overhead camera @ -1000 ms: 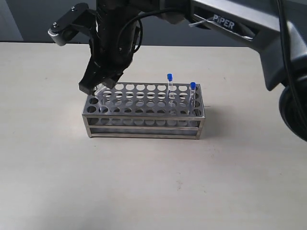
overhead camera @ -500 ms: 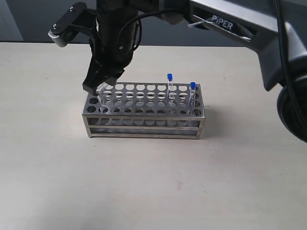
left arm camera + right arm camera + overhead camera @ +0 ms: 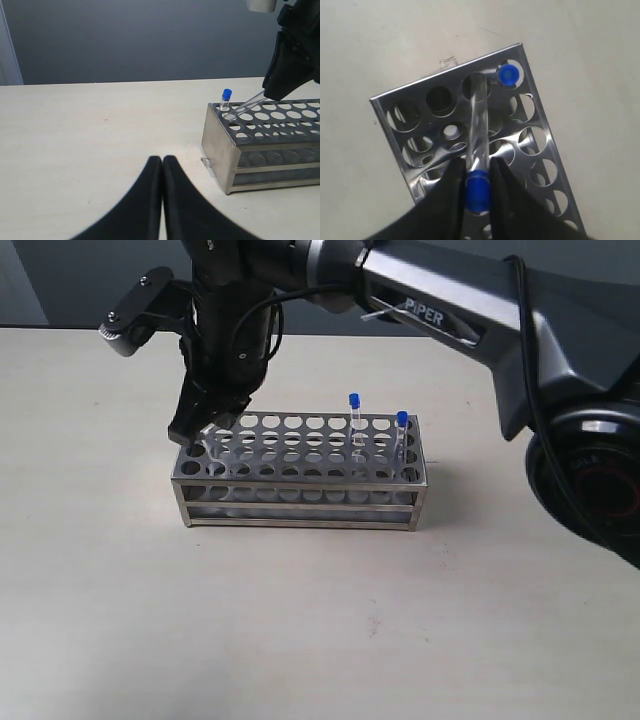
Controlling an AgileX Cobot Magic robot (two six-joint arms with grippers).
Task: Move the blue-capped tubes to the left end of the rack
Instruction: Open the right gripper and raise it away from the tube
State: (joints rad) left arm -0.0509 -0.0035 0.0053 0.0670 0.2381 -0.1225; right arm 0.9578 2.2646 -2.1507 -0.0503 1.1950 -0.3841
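Tube tip at the left end of the rack (image 3: 445, 81)
The right gripper (image 3: 477, 186) squeezes a leaning blue-capped tube (image 3: 478, 120) in its jaws; straighten it, then lower slowly. The left gripper (image 3: 162, 161) has its jaws pressed together, empty.

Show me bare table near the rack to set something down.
Bare table runs along the front of the rack, and between its left end and the shut left gripper. Crowded: the left end itself, where the right gripper holds a tube slanted over the holes beside a seated tube.
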